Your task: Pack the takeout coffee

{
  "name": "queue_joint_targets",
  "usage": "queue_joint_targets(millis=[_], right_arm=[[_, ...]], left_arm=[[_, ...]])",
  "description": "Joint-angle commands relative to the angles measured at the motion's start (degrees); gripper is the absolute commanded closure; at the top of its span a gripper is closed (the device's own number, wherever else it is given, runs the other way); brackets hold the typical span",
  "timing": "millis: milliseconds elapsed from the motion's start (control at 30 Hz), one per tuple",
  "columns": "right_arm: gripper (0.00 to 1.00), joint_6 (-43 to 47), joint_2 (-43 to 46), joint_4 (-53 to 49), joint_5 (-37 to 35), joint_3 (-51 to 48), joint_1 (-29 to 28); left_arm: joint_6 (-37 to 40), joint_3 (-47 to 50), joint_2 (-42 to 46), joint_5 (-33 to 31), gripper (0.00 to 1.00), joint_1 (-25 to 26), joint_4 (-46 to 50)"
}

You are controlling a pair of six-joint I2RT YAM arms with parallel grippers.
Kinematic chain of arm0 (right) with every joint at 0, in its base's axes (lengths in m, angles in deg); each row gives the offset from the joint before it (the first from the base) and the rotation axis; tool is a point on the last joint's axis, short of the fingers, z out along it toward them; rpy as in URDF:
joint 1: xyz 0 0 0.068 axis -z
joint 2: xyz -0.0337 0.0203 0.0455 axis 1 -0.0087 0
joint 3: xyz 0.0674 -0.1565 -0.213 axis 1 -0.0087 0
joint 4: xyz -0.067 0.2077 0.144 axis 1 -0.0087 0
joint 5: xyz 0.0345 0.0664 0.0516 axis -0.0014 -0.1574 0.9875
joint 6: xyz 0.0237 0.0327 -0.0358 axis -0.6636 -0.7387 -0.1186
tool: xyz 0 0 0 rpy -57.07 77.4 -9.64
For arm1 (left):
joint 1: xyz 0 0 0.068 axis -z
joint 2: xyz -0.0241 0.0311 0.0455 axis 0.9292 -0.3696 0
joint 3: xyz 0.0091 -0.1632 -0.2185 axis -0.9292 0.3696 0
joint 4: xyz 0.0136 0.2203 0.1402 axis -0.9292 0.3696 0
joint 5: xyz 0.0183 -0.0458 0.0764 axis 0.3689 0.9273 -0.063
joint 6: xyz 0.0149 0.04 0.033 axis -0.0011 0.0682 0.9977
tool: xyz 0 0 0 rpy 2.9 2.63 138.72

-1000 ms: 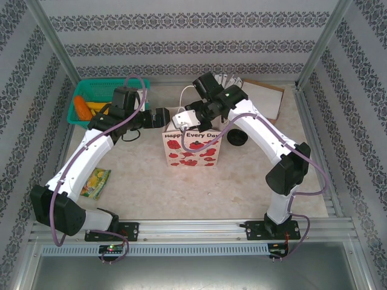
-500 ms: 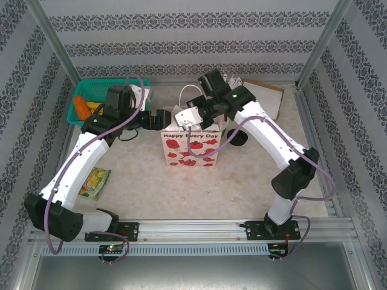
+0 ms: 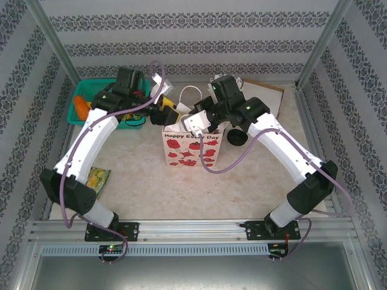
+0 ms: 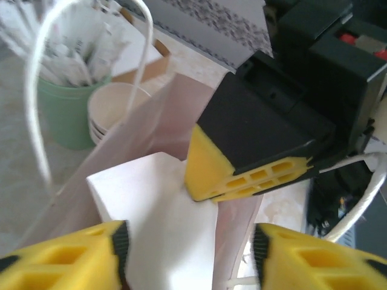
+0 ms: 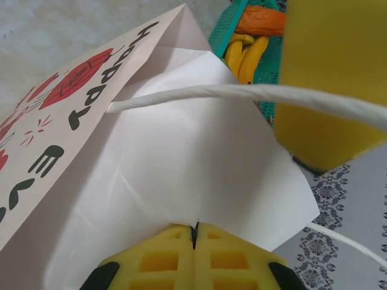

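Left gripper [image 3: 167, 109] has risen behind the gift bag [image 3: 192, 151], half open, empty. Right gripper [image 5: 195, 234] pinches its rim; next, widen the mouth.

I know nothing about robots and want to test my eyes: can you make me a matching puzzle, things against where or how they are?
Things:
1. gift bag
2. basket
3. black lid
4. right tool

Descriptions:
A. green, far left corner
B. shut on a paper edge
C. red prints, middle of the table
D. lying on the table, right of the bag

Pairs: 1-C, 2-A, 3-D, 4-B
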Motion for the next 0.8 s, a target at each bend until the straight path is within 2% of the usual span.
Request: queue_joint_targets(millis=[0,67,133,200,233,433,567,667,767], right_arm=[[0.99,-0.31,1.68,3.66,3.34,-0.17,0.14],[0.98,-1.32,2.24,4.54,3.84,-0.92,0.20],[0.98,-1.42,2.95,5.40,3.60,-1.98,0.19],[0.98,-1.09,3.36,5.47,2.47,-2.62,0.22],[0.98,-0.80,3.58,5.53,1.92,-2.95,0.16],[0.97,-2.42,4.98,6.16,1.18,-5.55,-0.01],[0.93,-5.02,2.35,2.13,5.73,-4.66,-0.76],[0.90,-5.69,-0.68,-0.83,5.83,-3.76,-0.61],[0.82,-5.61,-4.27,-6.19,6.58,-0.69,-0.23]], left_arm=[[5.57,-2.88,-1.91,6.29,0.54,0.21,6.77],[5.44,-2.38,-2.36,5.52,0.57,0.22,6.30],[4.79,-2.18,-2.64,4.11,0.54,0.22,5.71],[3.20,-2.06,-2.52,0.77,0.31,0.23,4.68],[2.68,-1.91,-2.29,-0.92,0.27,0.14,4.18],[-0.93,3.08,2.39,-7.88,0.19,-1.85,-3.29],[-2.18,3.46,2.65,-7.68,0.16,-1.99,-2.51],[-4.74,4.54,3.34,-7.70,0.14,-2.00,-2.72],[-8.60,8.12,5.96,-9.87,0.10,-1.99,-6.12]])
